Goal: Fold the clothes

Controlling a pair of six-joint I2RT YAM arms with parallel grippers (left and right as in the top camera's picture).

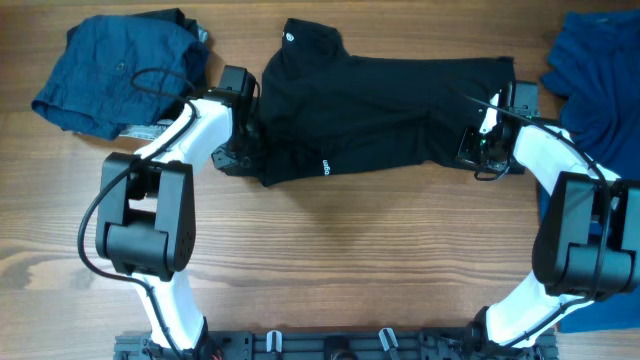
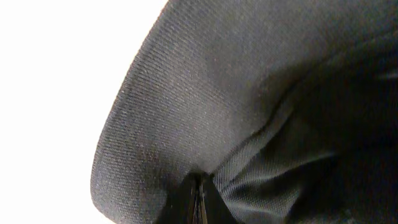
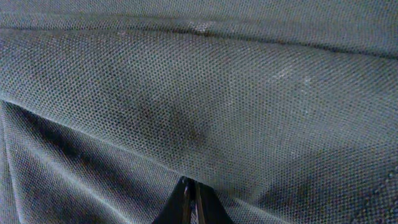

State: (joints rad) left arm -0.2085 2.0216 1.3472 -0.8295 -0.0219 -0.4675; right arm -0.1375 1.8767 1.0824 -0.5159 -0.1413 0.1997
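Far left, toward the back of the wooden table (image 1: pixel 350 270): a crumpled dark blue garment (image 1: pixel 115 65), well apart from the shirt. Just right of it, the left gripper (image 2: pixel 198 199), clamped tight on the left end of the black shirt (image 1: pixel 380 95), no gap between its jaws and a fold of ribbed cloth drawn into them. Across the middle, the shirt itself, stretched sideways between both arms, one sleeve at the back left, small white logo (image 1: pixel 325 167) near the front edge. At its right end, the right gripper (image 3: pixel 189 199), likewise closed to a sliver and nipping the knit weave. Farthest right, partly under the right arm, a royal blue garment (image 1: pixel 600 90), running off the picture's right side.
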